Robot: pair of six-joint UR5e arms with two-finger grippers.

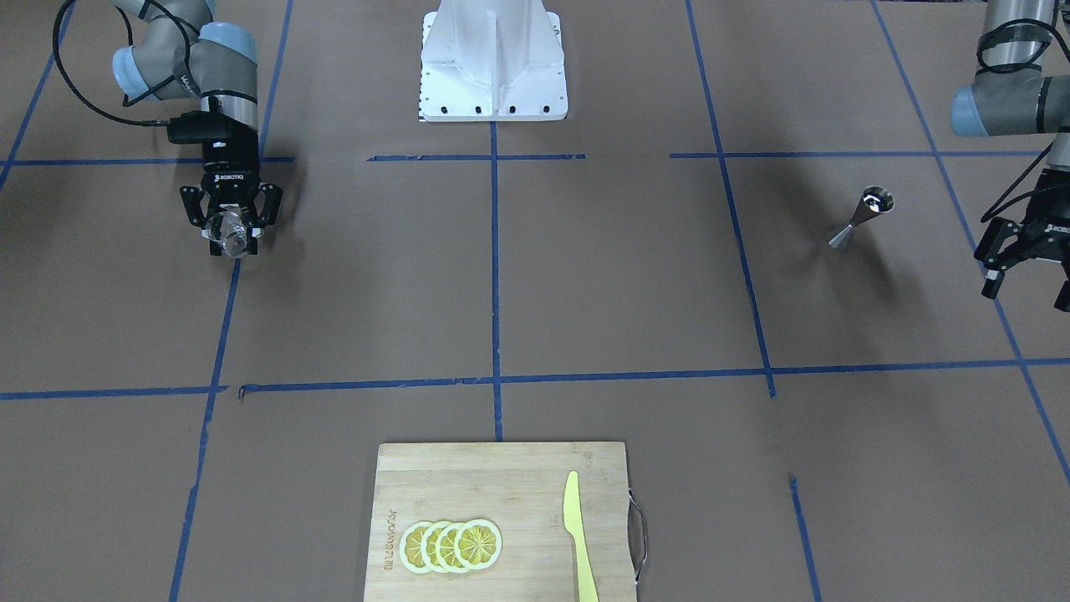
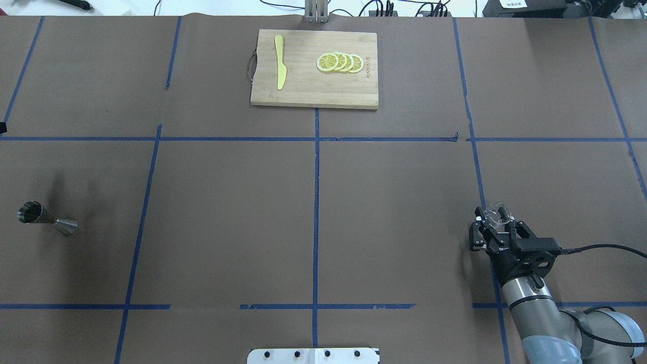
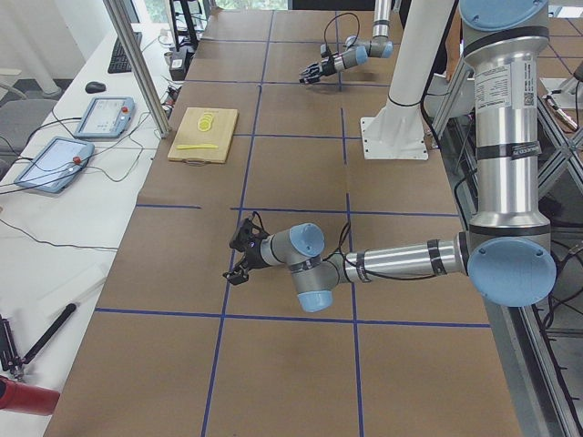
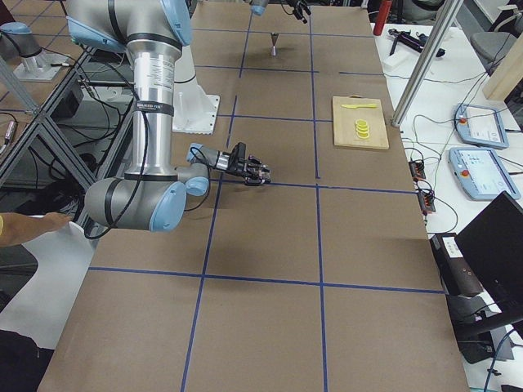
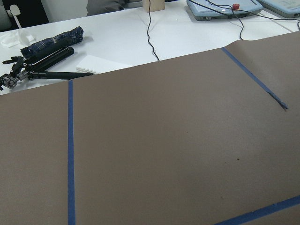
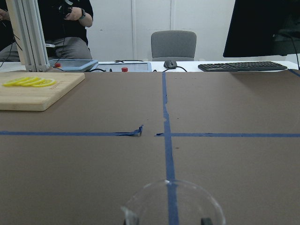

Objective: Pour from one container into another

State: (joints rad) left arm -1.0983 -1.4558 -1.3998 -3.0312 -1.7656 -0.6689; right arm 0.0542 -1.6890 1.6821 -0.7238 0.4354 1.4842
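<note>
Tumbler (image 2: 498,214): clamped between the fingers of my right end effector (image 1: 233,241), low over the table (image 2: 227,212) on my right side; contents not discernible. Jigger (image 1: 861,216): upright, well apart, far on my left. Left end effector (image 1: 1028,280): fingers spread, empty, near the jigger. Step judged: grasp made, carry not yet done. Next move calls for setting the tumbler down on the table close by, then letting go.
</note>
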